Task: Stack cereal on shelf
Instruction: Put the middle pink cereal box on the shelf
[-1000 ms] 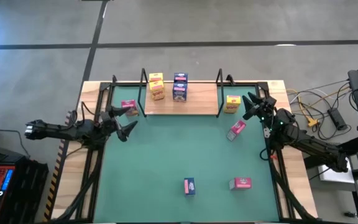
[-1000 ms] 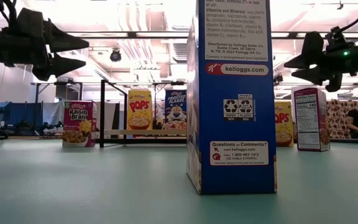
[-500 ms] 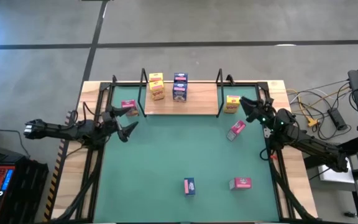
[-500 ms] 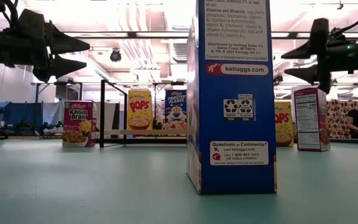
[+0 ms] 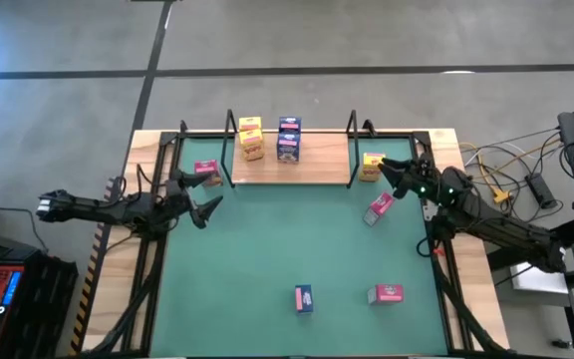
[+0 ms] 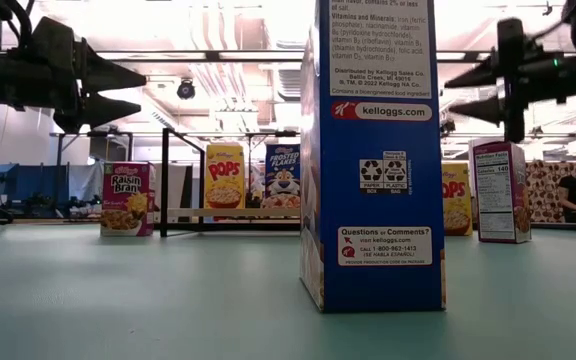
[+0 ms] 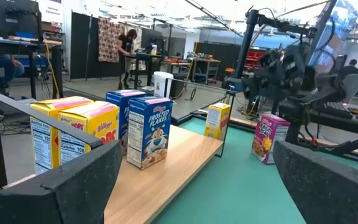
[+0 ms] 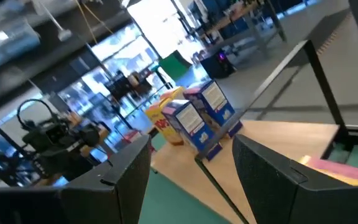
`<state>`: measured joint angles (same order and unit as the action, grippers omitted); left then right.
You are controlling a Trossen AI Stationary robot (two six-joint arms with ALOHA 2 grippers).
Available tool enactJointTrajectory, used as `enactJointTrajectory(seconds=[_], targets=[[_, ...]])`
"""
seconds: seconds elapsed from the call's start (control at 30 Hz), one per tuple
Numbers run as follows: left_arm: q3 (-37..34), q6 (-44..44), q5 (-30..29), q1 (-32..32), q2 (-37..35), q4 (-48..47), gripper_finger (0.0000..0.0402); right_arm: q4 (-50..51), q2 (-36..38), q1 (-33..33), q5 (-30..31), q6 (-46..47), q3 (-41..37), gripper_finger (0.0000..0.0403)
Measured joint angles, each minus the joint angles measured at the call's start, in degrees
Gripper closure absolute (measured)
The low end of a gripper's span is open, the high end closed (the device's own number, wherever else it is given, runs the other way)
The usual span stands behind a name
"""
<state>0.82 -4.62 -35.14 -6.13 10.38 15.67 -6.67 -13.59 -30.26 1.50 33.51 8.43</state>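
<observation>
Right end effector [image 5: 383,170], fingers spread and empty, hovers just beside the small yellow cardboard cereal box [image 5: 372,166] at the light wood shelf board's [image 5: 317,165] end. Left end effector [image 5: 195,194], fingers spread wide, hovers near the small pink cardboard cereal box [image 5: 205,171].

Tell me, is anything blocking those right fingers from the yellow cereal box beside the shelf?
Nothing visible. The right gripper hangs in the air, fingers apart and empty, just by the yellow box, which stands outside the shelf end. The pink box stands off to the side, nearer the mat's middle.

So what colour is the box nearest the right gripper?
Yellow-orange box, seen best in the high view.
</observation>
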Motion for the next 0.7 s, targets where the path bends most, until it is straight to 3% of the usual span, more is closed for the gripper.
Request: enactJointTrajectory(seconds=[0.17, 0.27, 0.4, 0.7], targets=[[0.00, 0.02, -0.01, 0.02, 0.33, 0.06, 0.0002, 21.13, -6.26, 0.00, 0.08, -0.09, 10.94, 0.0188], [0.00, 0.02, -0.02, 0.02, 0.42, 0.05, 0.0002, 31.47, -9.26, 0.00, 4.24, -0.25, 15.12, 0.0188], [0.00, 0.00, -0.01, 0.01, 0.40, 0.10, 0.0002, 37.53, -12.13, 0.00, 11.54, -0.64, 19.42, 0.0188], [0.00, 0.00, -0.01, 0.00, 0.42, 0.08, 0.0002, 44.31, -16.56, 0.00, 12.04, -1.38, 25.96, 0.0188]])
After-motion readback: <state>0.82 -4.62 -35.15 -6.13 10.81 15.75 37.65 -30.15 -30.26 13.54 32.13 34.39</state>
